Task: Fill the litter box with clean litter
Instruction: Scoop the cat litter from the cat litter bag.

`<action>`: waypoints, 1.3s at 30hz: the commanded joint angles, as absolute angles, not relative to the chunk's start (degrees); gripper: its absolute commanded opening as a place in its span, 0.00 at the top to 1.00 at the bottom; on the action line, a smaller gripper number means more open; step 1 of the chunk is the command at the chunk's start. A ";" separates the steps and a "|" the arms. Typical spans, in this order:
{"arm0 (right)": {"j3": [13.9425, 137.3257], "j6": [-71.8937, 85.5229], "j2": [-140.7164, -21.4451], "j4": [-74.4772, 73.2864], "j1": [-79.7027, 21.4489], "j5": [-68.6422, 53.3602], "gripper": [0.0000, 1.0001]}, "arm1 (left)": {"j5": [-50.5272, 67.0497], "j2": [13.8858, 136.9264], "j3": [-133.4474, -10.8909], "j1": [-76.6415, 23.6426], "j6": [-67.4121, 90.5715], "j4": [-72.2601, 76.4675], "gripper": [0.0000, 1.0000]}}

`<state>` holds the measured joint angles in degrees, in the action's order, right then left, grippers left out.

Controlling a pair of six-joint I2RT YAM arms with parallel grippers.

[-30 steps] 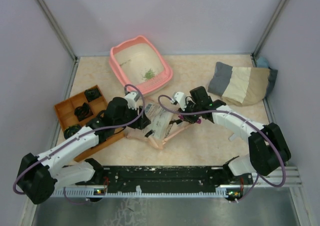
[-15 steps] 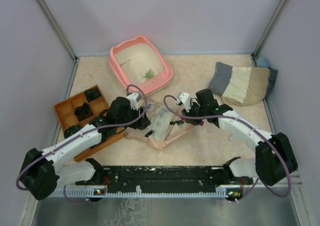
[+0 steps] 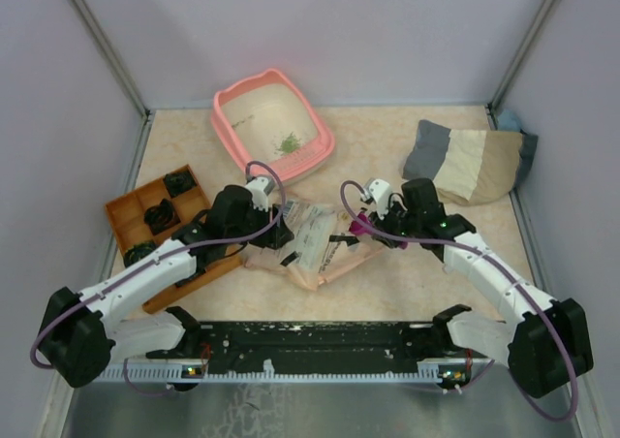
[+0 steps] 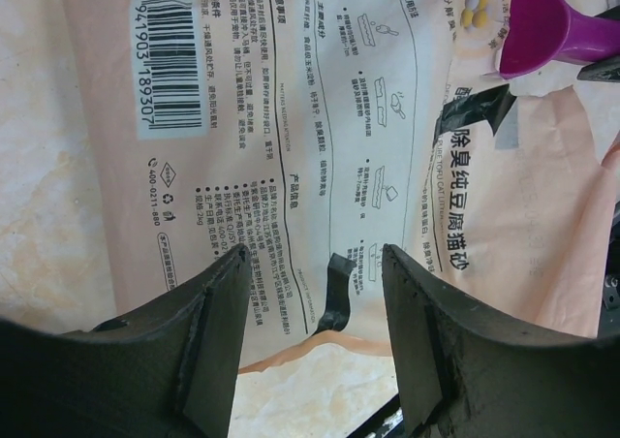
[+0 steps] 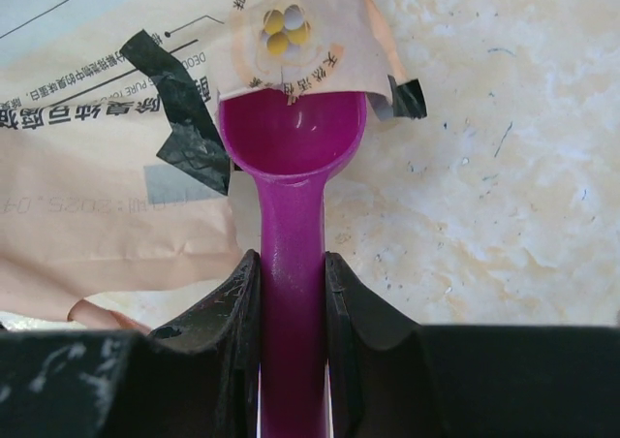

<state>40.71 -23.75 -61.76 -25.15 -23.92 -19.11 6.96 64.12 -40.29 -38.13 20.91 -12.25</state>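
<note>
The salmon-pink litter box stands at the back left, with a small pile of green clean litter on its floor. A beige printed paper bag lies flat in the middle. Over the bag's near edge my left gripper is open, with nothing between its fingers. My right gripper is shut on the handle of a magenta scoop. The scoop's bowl sits at the bag's torn mouth and looks empty.
An orange compartmented tray with black parts lies at the left, by the left arm. A grey and beige cushion rests at the back right. Pale walls close in the table on three sides.
My right arm has drawn back to the right, taking the magenta scoop from over the bag to its right edge. The left gripper has barely moved.
</note>
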 commanded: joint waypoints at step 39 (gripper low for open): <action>41.28 -21.23 -49.92 -33.63 -18.96 -20.68 1.00 | 22.09 58.93 -43.53 -40.21 19.00 -8.48 0.39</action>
